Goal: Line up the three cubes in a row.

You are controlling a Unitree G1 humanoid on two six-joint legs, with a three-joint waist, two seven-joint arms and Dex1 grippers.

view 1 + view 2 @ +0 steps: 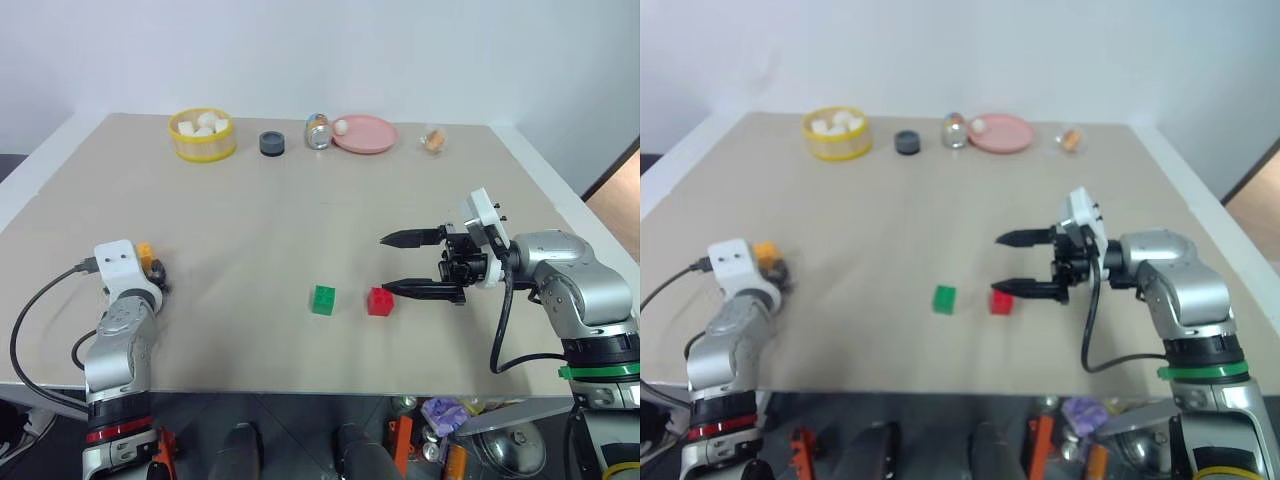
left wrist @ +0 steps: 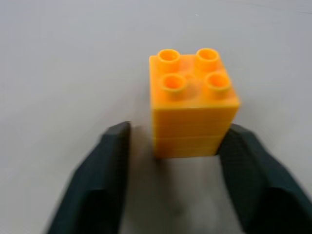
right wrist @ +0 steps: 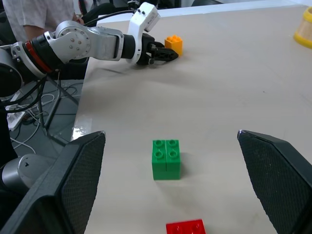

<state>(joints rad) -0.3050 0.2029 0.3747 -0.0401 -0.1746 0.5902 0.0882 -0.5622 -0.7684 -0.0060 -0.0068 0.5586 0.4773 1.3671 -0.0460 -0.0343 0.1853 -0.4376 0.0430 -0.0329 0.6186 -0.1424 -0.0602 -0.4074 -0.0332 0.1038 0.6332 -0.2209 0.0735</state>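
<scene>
The yellow-orange cube (image 2: pixel 192 100) stands upright near the table's left edge, its near side between the fingertips of my left gripper (image 2: pixel 179 129). One finger (image 2: pixel 107 165) is a small gap off the cube and the other is against it, so the jaws are open. The green cube (image 1: pixel 323 300) and the red cube (image 1: pixel 380 301) sit close together at the table's front middle. My right gripper (image 1: pixel 386 264) hovers wide open, pointing left, with its nearer fingertip just beside the red cube and nothing between its fingers.
Along the far edge stand a yellow bowl (image 1: pixel 203 148) of white lumps, a dark grey puck (image 1: pixel 272 143), a small can (image 1: pixel 318 130), a pink plate (image 1: pixel 372 135) and a small clear item (image 1: pixel 433 140). A person (image 3: pixel 39 14) sits beyond the table's left side.
</scene>
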